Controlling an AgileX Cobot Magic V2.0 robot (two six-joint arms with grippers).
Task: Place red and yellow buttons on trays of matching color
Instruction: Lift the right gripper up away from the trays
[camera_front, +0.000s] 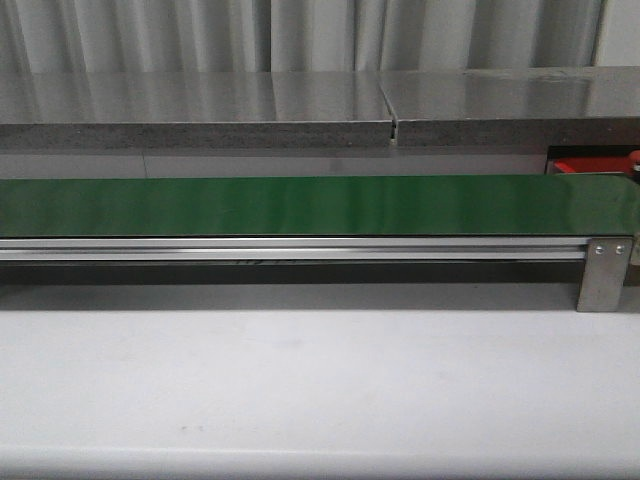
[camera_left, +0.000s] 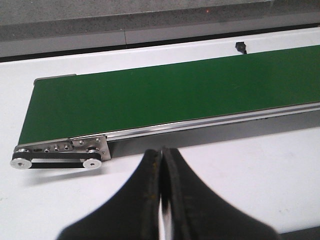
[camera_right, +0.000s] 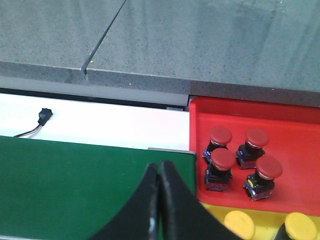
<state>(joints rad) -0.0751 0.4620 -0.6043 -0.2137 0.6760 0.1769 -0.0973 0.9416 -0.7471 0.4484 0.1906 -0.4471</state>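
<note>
Front: I see green belt (camera_front: 300, 205) bare, red tray (camera_front: 590, 166) corner at its right end | Left wrist: left hand (camera_left: 161, 155) pinched closed, holding nothing | Right wrist: right hand (camera_right: 160, 170) closed, empty; four red buttons (camera_right: 220, 136) on red tray; two yellow buttons (camera_right: 239, 223) on yellow tray (camera_right: 220, 212); I judge sorting well along.

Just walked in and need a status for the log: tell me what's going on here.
Nothing is being handled right now. The green conveyor belt carries no buttons. The left gripper and the right gripper are both shut and hold nothing. Beyond the belt's right end, the red tray already holds four red buttons, and two yellow buttons show at the edge of the right wrist view. The left arm is still and the right arm is moving.
</note>
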